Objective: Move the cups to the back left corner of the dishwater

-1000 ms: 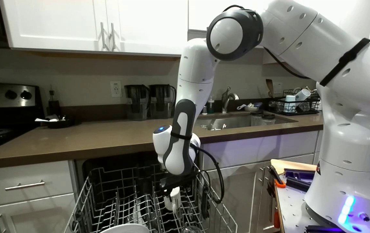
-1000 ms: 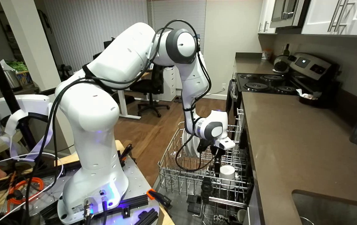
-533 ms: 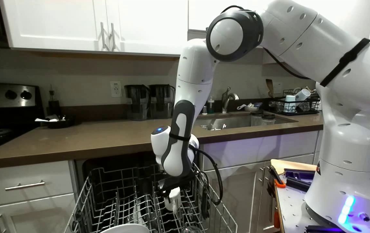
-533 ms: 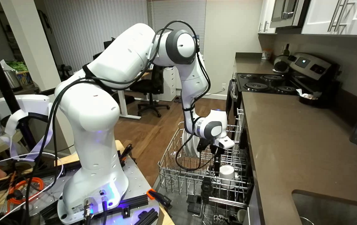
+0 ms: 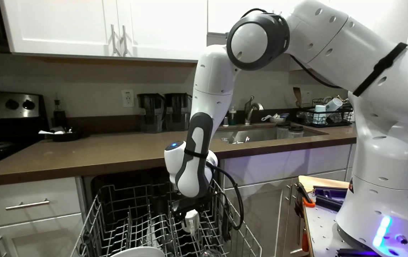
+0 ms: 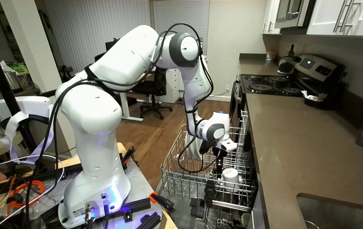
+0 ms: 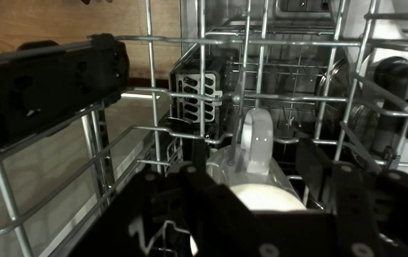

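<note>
A white cup (image 5: pixel 192 224) stands in the pulled-out upper dishwasher rack (image 5: pixel 132 217). It shows in an exterior view (image 6: pixel 231 176) by the rack side nearest the robot base. In the wrist view the cup (image 7: pixel 264 196) has its handle pointing up the picture, away from the gripper's palm. My gripper (image 7: pixel 254 157) is open, with one dark finger (image 7: pixel 199 153) on each side of the cup. The left finger is close to the cup wall; a gap shows on the right. Whether either finger touches is unclear. The gripper's body hides part of the cup.
Plates (image 6: pixel 194 146) stand in the rack's front part. A clear glass (image 5: pixel 210 252) sits near them. Wire tines and rack walls surround the gripper. The counter edge (image 5: pixel 82 169) overhangs the rack's back. A black holder (image 7: pixel 46 89) hangs on the rack's side.
My arm and gripper have moved slightly left and down, in small steps, in both exterior views. The cup's upper part seems to have shifted very slightly left. The fingers have closed partway.
</note>
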`<state>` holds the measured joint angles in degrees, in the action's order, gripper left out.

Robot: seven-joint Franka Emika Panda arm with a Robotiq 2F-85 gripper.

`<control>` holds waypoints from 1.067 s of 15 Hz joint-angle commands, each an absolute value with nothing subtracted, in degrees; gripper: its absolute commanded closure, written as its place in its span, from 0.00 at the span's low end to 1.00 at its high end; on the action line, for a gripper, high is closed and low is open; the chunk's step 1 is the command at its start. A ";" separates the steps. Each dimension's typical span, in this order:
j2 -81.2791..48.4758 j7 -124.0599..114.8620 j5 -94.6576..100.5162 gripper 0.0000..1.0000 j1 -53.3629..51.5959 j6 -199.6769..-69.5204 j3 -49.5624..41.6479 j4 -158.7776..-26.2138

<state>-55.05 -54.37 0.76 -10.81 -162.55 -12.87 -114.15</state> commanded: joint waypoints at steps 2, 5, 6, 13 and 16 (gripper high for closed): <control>-56.64 -52.54 -2.27 0.45 -10.83 -163.05 -12.56 -112.68; -56.68 -52.51 -2.51 0.45 -10.85 -162.93 -12.74 -112.63; -56.67 -52.46 -2.63 0.46 -10.75 -162.90 -12.69 -112.61; -56.69 -52.16 -2.86 0.64 -10.20 -163.16 -12.52 -112.50; -56.66 -52.07 -2.93 0.63 -10.02 -163.17 -12.46 -112.50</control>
